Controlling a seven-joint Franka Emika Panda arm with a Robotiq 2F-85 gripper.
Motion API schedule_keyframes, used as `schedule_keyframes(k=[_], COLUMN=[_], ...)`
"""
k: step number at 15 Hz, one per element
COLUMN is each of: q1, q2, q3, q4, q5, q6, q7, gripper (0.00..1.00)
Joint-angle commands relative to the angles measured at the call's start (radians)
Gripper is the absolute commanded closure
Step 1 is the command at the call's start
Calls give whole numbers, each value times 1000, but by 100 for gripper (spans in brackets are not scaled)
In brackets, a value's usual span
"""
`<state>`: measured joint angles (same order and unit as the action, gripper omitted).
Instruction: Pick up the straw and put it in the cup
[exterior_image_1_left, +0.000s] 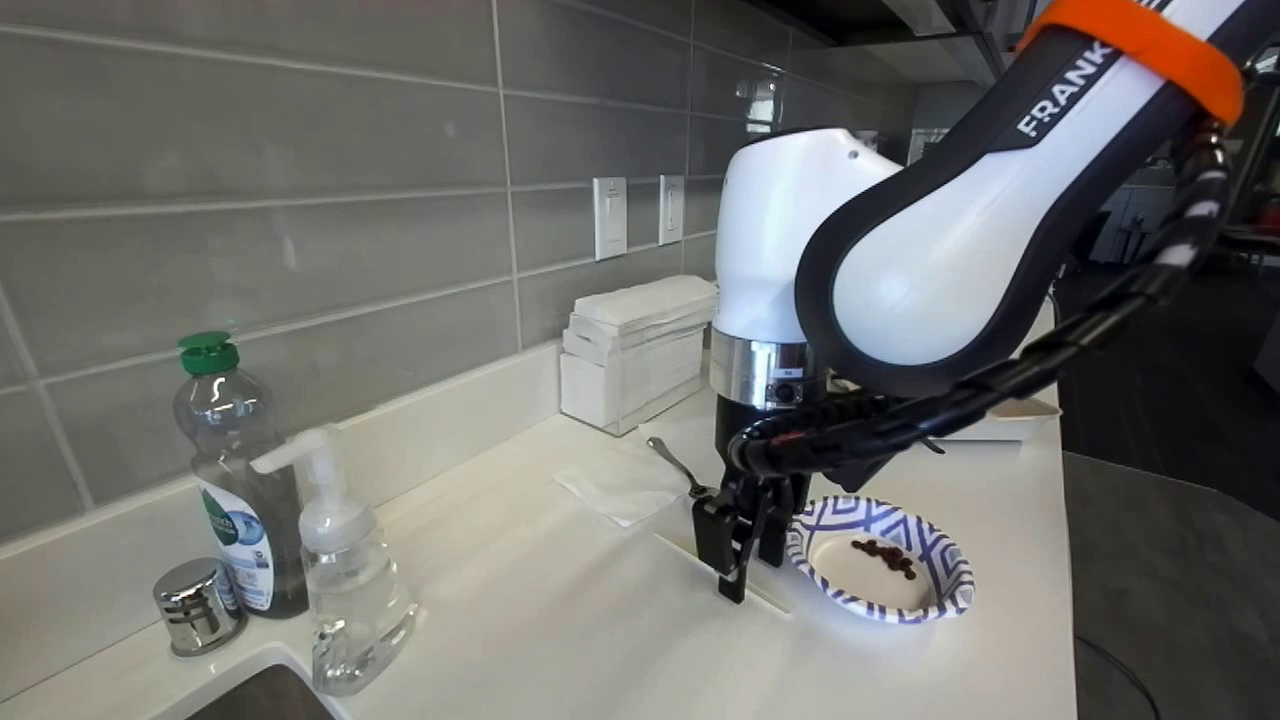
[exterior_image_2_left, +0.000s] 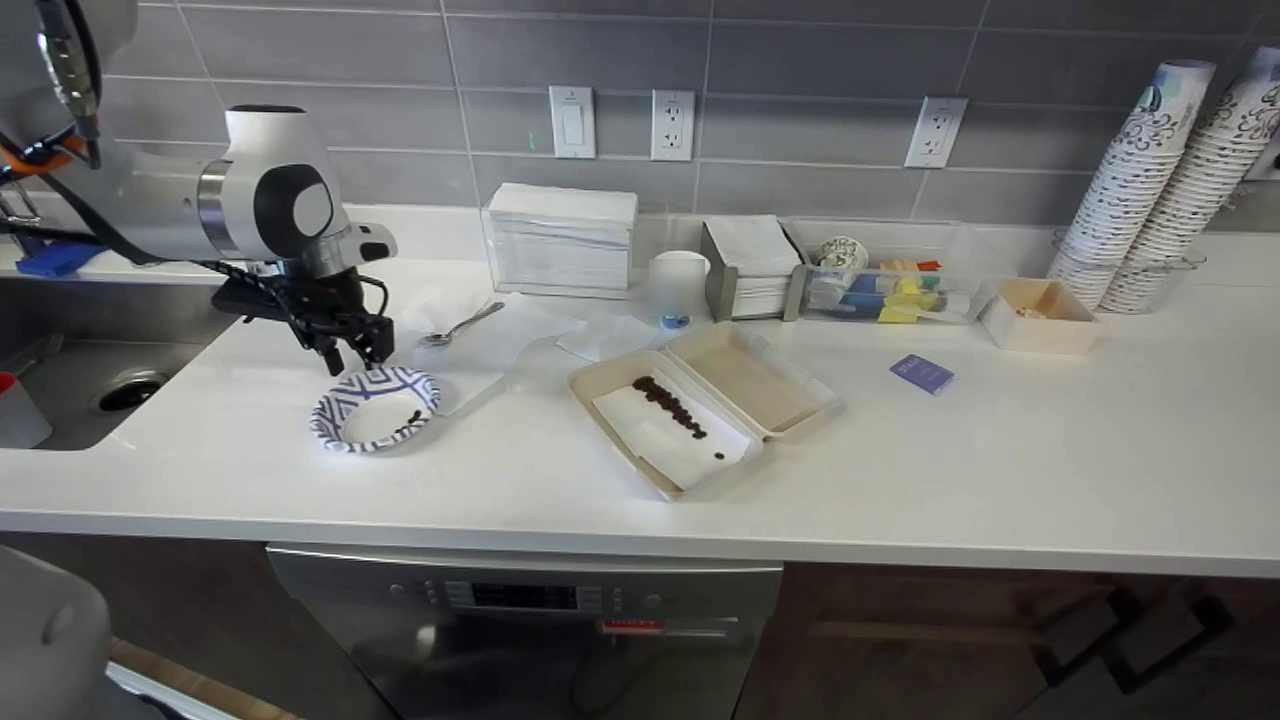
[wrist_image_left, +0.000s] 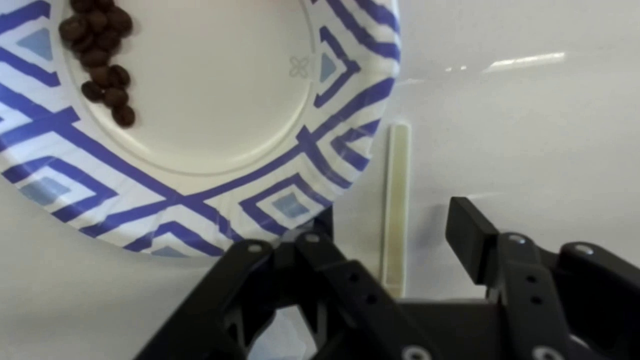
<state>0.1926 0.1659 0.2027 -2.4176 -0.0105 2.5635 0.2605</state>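
I hold the gripper pointing down, very low over the counter. Its two fingers stand apart, and they grasp nothing. The straw lies flat on the counter; in the wrist view it goes through the space between the fingers, with a small gap on each side. If the fingertips touch the counter, I cannot tell.

Just beside the gripper I see the paper bowl with a blue pattern, and dark beans lie inside it. Its rim is very close to the finger on the left of the wrist view; whether they touch, I cannot tell.

The cup is well apart from the gripper: in an exterior view it stands to the right, on the far side near the wall, between the napkin box and the napkin holder. Nearer to the bowl, a spoon lies on a napkin. To the right, on the near side, is an open food box with more beans.
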Motion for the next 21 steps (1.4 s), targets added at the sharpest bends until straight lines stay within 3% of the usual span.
schedule_keyframes(k=[1,3,4,5,9,16,21], q1=[20,19,19,19,19,23,42], q2=[38,51,55,55,50,32,-79], q3=[-16,-14,-16,-17,-19,-14,12], q4=[13,15,16,15,15,8,-45], q5=[-1,10,11,10,10,18,35], q6=[12,7,10,16,19,31,101], q7=[30,25,23,24,21,12,14], gripper=[41,42,50,67,98,97,97])
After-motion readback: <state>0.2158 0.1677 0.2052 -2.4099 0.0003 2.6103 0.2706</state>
